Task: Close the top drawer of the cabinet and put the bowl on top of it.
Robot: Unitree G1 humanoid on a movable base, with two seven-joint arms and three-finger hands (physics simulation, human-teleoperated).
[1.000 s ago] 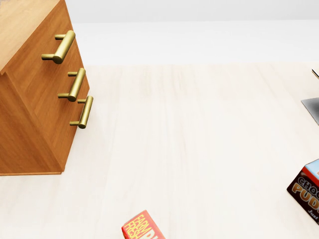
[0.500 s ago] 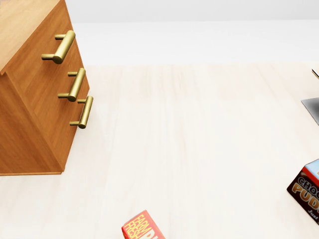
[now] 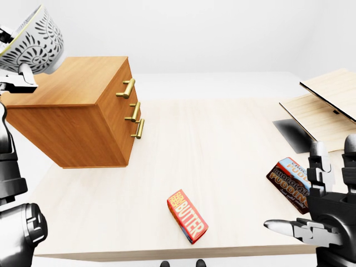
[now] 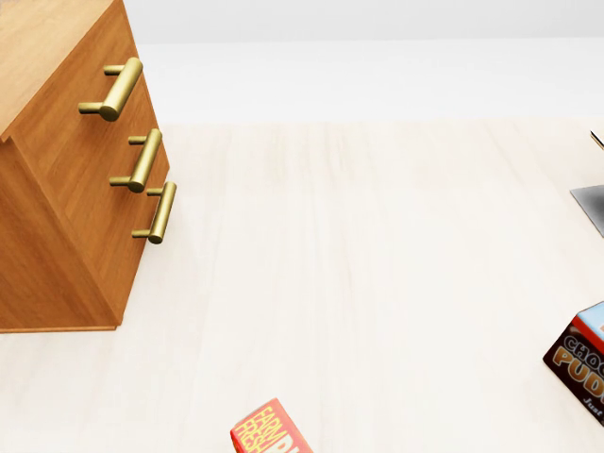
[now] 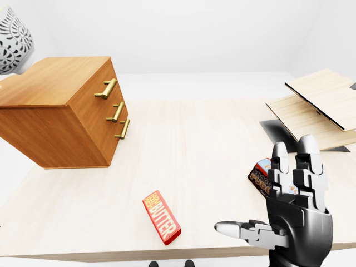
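Head view unchanged, nothing shifting. Left hand is gripping bowl upper left, near cabinet. Right hand is hovering, fingers spread, empty.

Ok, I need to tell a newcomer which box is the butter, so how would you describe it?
Start at the pale wooden table, with the cabinet at the left of the left-eye view. Near the table's bottom edge, about mid-width, lies the butter box. Unlike the brown pudding box at the right, it is red with BUTTER in white letters.
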